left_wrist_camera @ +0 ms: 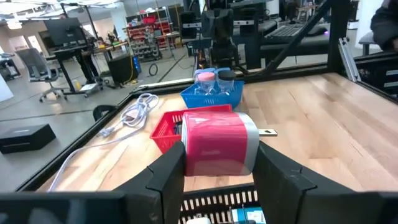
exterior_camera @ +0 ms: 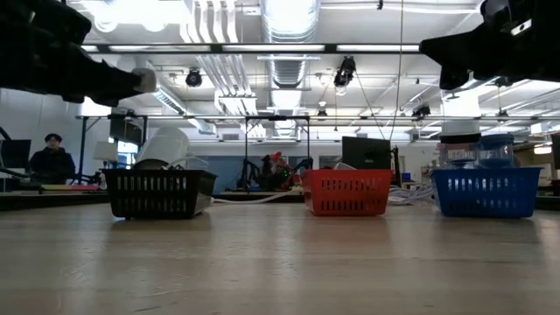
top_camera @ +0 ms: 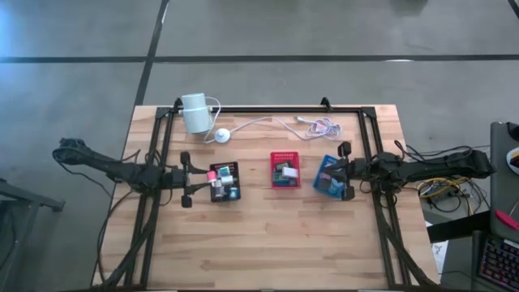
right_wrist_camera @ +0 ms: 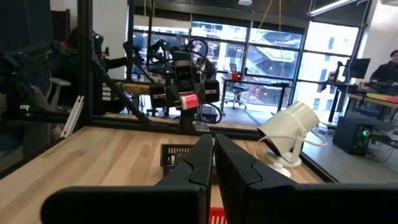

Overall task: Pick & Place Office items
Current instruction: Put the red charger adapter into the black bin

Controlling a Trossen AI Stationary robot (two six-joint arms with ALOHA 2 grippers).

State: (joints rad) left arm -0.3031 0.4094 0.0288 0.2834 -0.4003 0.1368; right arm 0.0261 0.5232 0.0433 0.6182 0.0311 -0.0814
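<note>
Left end effector (top_camera: 197,178), seen from above, hangs over the near-left rim of the black tray (top_camera: 225,182), its fingers clamped on a pink-and-white office item (top_camera: 220,172); more small pieces lie in that tray. In the same view the right end effector (top_camera: 339,173) hovers at the blue tray (top_camera: 329,176), fingers together and empty as far as can be seen, and the red tray (top_camera: 285,169) stands between the two, mid-surface. A white cylinder device (top_camera: 195,112) and its cable (top_camera: 268,122) lie toward the far edge. At surface height the black tray (exterior_camera: 159,192), red tray (exterior_camera: 347,192) and blue tray (exterior_camera: 486,192) stand in a row, well apart, both arms raised above them. From the left wrist, a pink block with a grey end (left_wrist_camera: 221,144) sits squeezed between the two fingers (left_wrist_camera: 171,171), with the red tray (left_wrist_camera: 180,127) ahead and the blue one (left_wrist_camera: 211,94) beyond. From the right wrist, the fingers (right_wrist_camera: 208,158) are pressed shut with nothing between them. My reading: the block is mid-carry, so the next move calls for travel over a tray and a clean release inside its walls. Open wood lies along the near edge; the tray rims and the opposite arm are what to clear.
</note>
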